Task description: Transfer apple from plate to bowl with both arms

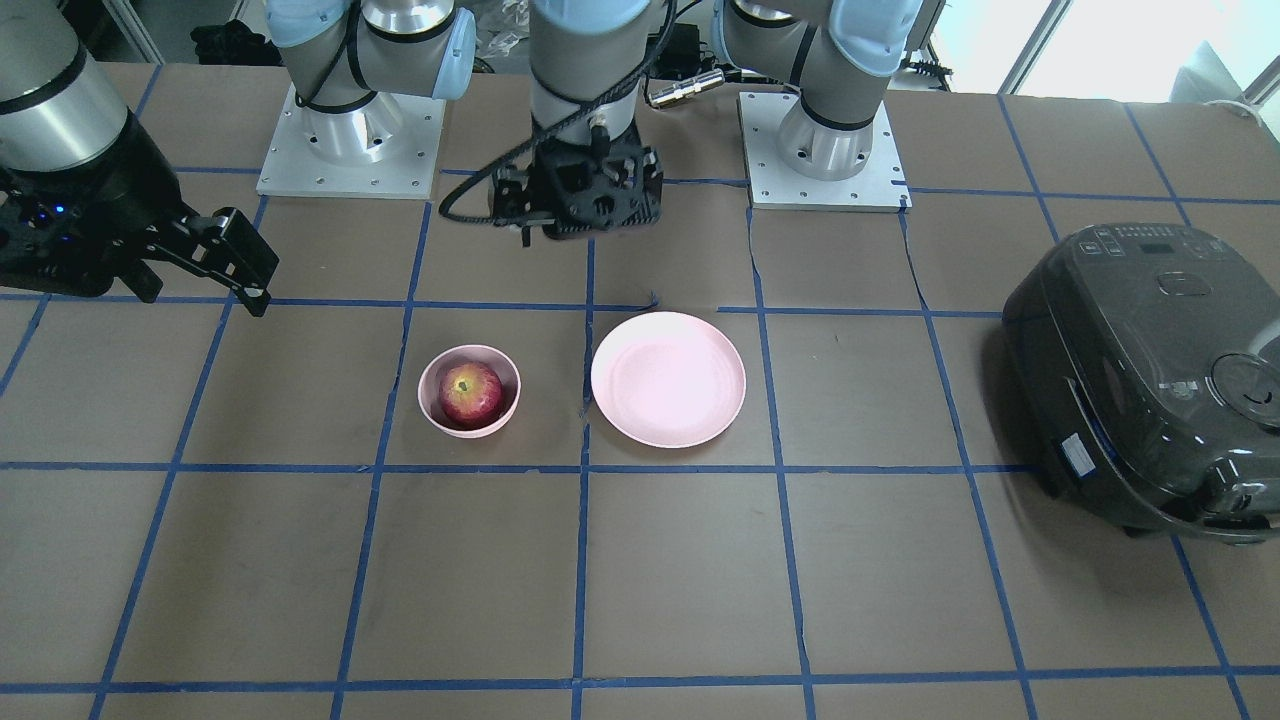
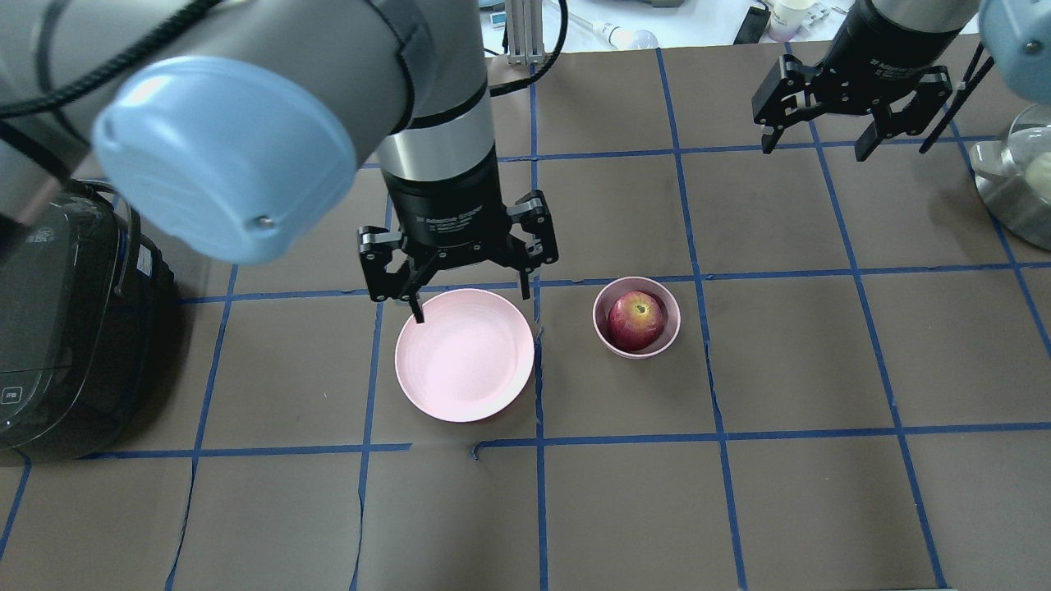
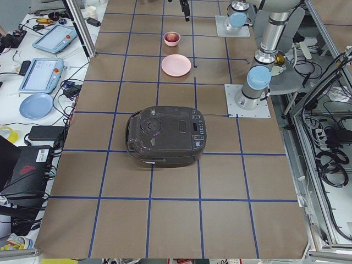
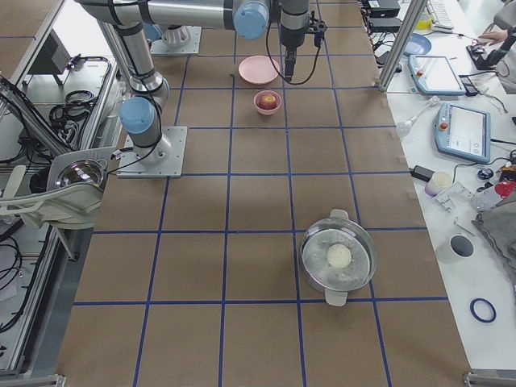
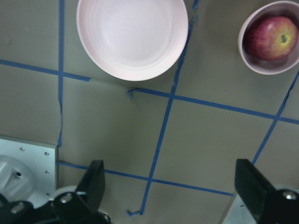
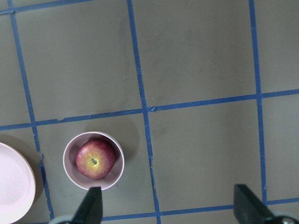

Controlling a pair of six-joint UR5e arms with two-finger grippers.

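The red apple (image 1: 472,392) (image 2: 635,319) sits inside the small pink bowl (image 1: 510,408) (image 2: 637,352). The wide pink plate (image 1: 668,378) (image 2: 464,355) beside it holds nothing. My left gripper (image 2: 471,300) (image 1: 585,228) is open and empty, raised over the table on the robot's side of the plate. Its wrist view shows the plate (image 5: 132,32) and the apple (image 5: 271,38). My right gripper (image 2: 814,149) (image 1: 200,282) is open and empty, raised well off to the bowl's outer side. Its wrist view shows the apple (image 6: 95,158) in the bowl.
A dark rice cooker (image 1: 1150,380) (image 2: 57,320) stands at the table's left end. A steel pot with a glass lid (image 2: 1018,176) (image 4: 339,258) stands at the right end. The arm bases (image 1: 350,150) sit behind the dishes.
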